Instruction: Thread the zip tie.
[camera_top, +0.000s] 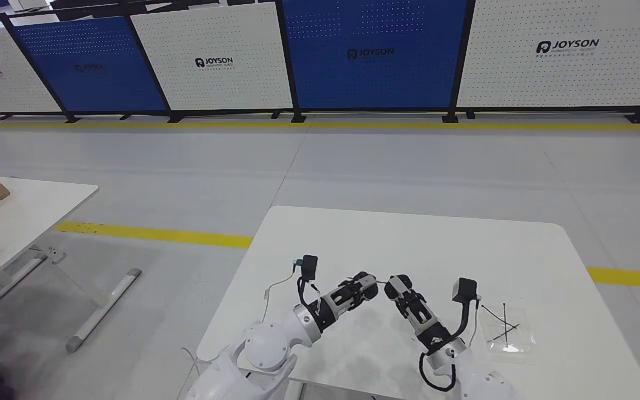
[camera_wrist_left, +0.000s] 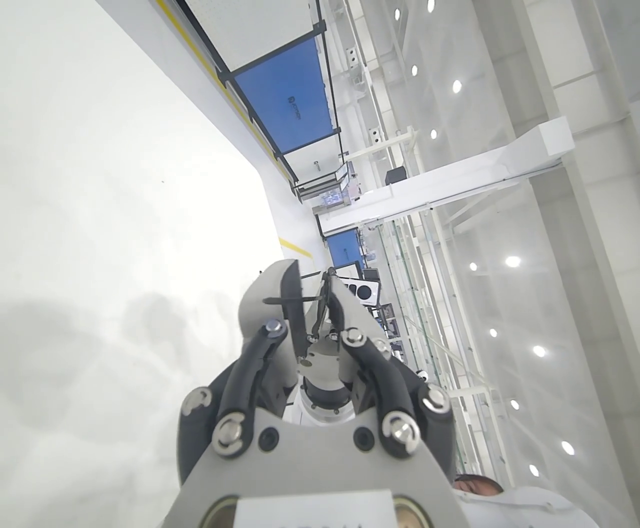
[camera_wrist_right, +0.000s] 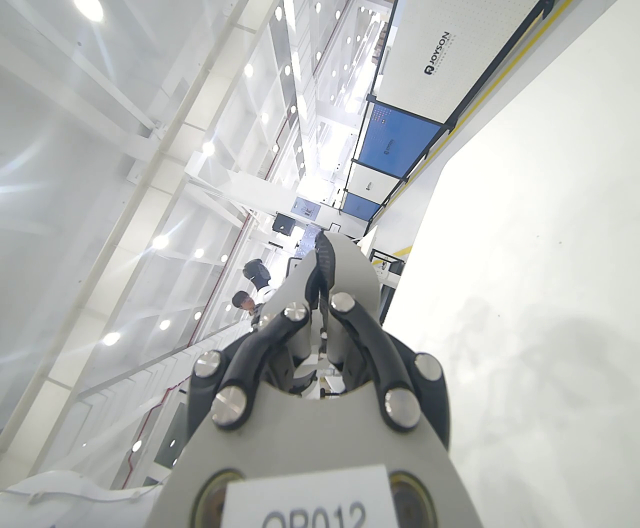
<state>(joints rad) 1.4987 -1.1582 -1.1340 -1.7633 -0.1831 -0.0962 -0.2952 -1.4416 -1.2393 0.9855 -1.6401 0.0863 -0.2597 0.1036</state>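
1. Where the top view looks down on the white table (camera_top: 400, 240), the two arms come in from the near edge and angle toward each other. The left gripper (camera_top: 368, 284) and the right gripper (camera_top: 392, 286) sit tip to tip above the table's middle. A clear pouch (camera_top: 505, 328) with thin dark ties inside lies flat on the table beside the right arm, well apart from both grippers.
2. Seen from the left wrist view, the left gripper's fingers are drawn close with a narrow gap, still closing on the black zip tie (camera_wrist_left: 300, 299). One strand crosses the gap and pokes out past one finger. Another strand runs along the opposite pad, back toward the gripper's base. The tie is above the table, not touching it.
3. Seen from the right wrist view, the right gripper's pads are pressed together from base to tip. Whether any of the tie sits between them cannot be told.
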